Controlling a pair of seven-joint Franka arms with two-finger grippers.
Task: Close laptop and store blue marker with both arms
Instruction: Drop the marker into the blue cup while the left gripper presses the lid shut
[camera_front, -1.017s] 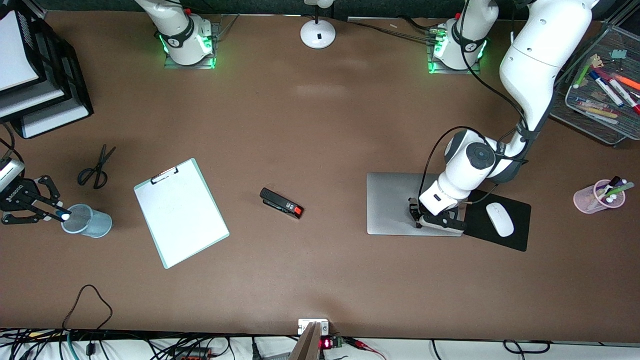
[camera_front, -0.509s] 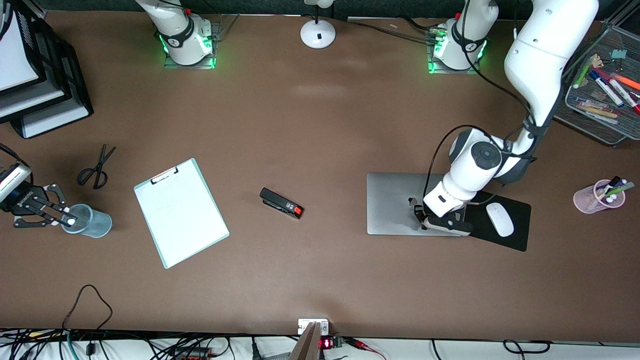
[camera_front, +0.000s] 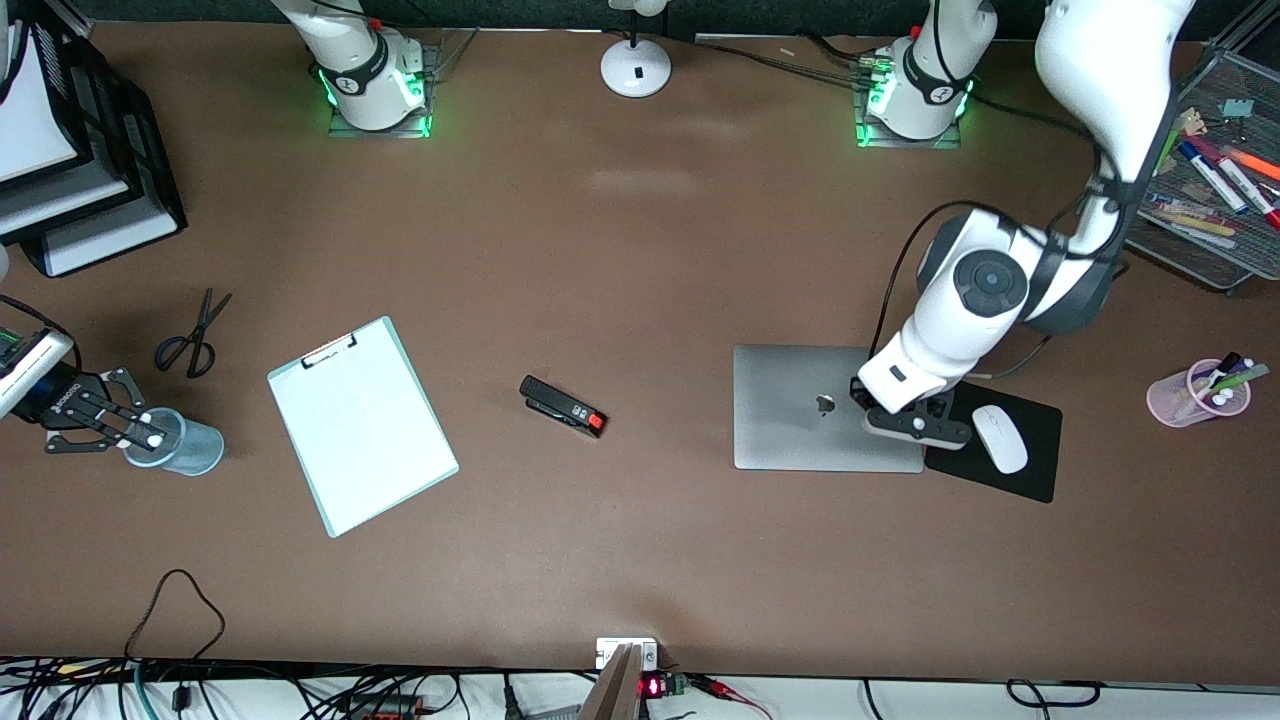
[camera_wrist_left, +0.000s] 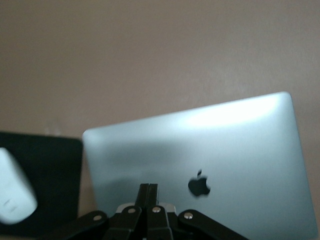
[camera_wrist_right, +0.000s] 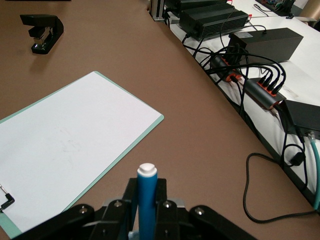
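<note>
- Silver laptop (camera_front: 820, 407) lies closed beside the mouse pad (camera_front: 1005, 455); left gripper (camera_front: 868, 412) hovers over it, fingers pinched together, arm bent
- Right gripper (camera_front: 140, 432) clamps the blue marker (camera_wrist_right: 147, 200) upright over the cup (camera_front: 180, 443)

A white mouse (camera_front: 1000, 439) lies on a black mat (camera_front: 1030, 478) just beside the left gripper. A pink cup (camera_front: 1180, 398) of pens stands well apart from it, a wire basket (camera_front: 1190, 240) too. A blue cup (camera_front: 185, 445) sits under the right gripper, scissors (camera_front: 192, 336) and clipboard (camera_front: 360, 425) near, a stapler (camera_front: 562, 406) between the grippers.
</note>
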